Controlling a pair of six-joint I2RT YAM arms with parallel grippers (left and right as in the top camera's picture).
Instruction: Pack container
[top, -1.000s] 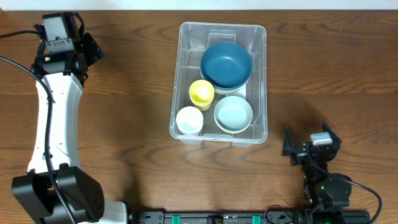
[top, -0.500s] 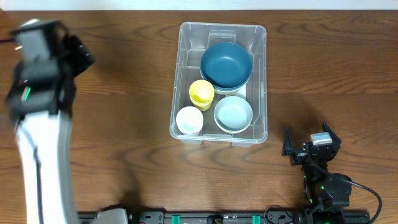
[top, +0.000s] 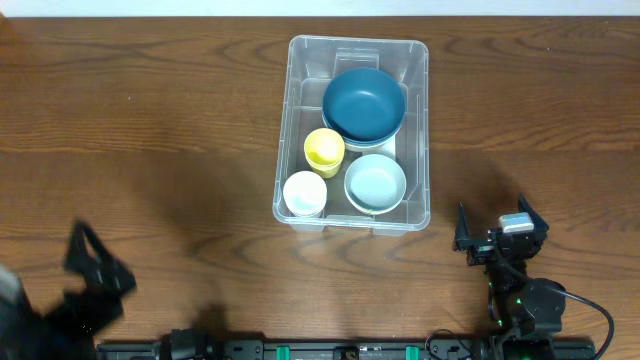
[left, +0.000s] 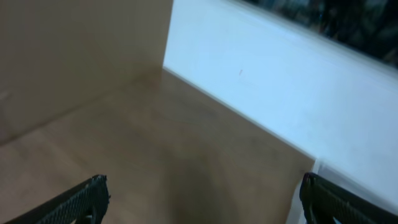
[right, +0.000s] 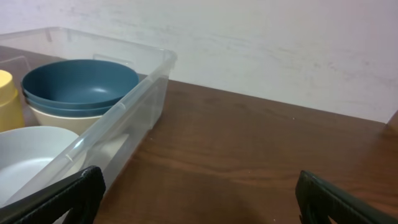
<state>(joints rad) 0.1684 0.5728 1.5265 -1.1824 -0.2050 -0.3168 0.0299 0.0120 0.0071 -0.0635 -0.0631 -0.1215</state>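
Note:
The clear plastic container (top: 299, 58) stands at the table's middle back. It holds a dark blue bowl (top: 364, 103) stacked on a cream bowl, a yellow cup (top: 324, 148), a white cup (top: 304, 192) and a pale blue bowl (top: 375, 183). The container also shows in the right wrist view (right: 134, 99), at the left. My left gripper (top: 95, 262) is open and empty at the front left corner, blurred. In the left wrist view the left gripper (left: 202, 199) faces bare table and a white wall. My right gripper (top: 497, 234) is open and empty at the front right, apart from the container.
Bare brown wood table (top: 180, 130) lies all around the container. A white wall (right: 261, 50) runs behind the table's far edge.
My left arm has swung from the table's back left down to the front left corner. The right arm and the container's contents have not moved.

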